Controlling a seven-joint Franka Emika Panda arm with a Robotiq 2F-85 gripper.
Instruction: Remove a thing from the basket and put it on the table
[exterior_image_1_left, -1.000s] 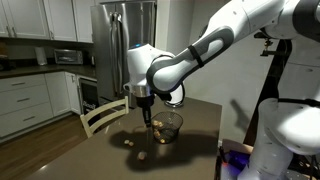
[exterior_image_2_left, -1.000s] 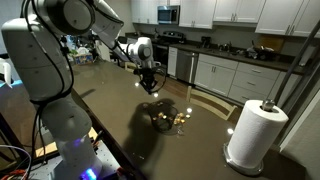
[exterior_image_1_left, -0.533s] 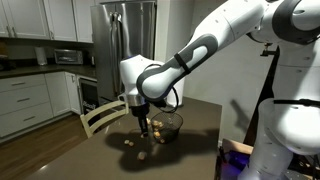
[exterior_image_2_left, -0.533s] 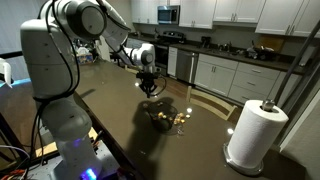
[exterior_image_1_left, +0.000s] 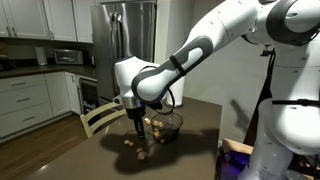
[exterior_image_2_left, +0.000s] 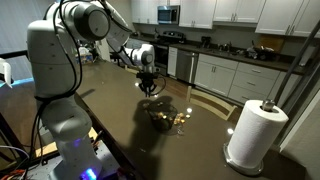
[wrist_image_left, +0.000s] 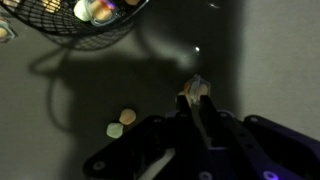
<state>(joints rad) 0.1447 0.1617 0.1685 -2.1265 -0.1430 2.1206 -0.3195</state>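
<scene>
The dark wire basket (exterior_image_1_left: 166, 126) stands on the dark brown table (exterior_image_1_left: 203, 112) and holds several small pale things (wrist_image_left: 90, 10). It shows in both exterior views (exterior_image_2_left: 160, 114) and at the top left of the wrist view (wrist_image_left: 70, 30). My gripper (exterior_image_1_left: 137, 129) hangs just beside the basket, low over the table (wrist_image_left: 60, 95). In the wrist view its fingers (wrist_image_left: 195, 100) are opening over a small pale thing (wrist_image_left: 194, 87). Two small pale pieces (wrist_image_left: 120, 124) lie on the table near the basket, and they also show in an exterior view (exterior_image_1_left: 128, 142).
A white paper towel roll (exterior_image_2_left: 255, 133) stands on the table's far end. A pale wooden chair (exterior_image_1_left: 100, 117) is pushed against the table edge near the gripper. A steel fridge (exterior_image_1_left: 125, 35) and pale kitchen counters (exterior_image_2_left: 235, 62) lie behind.
My gripper has moved sideways away from the basket and lower toward the table, letting go of the small pale thing.
</scene>
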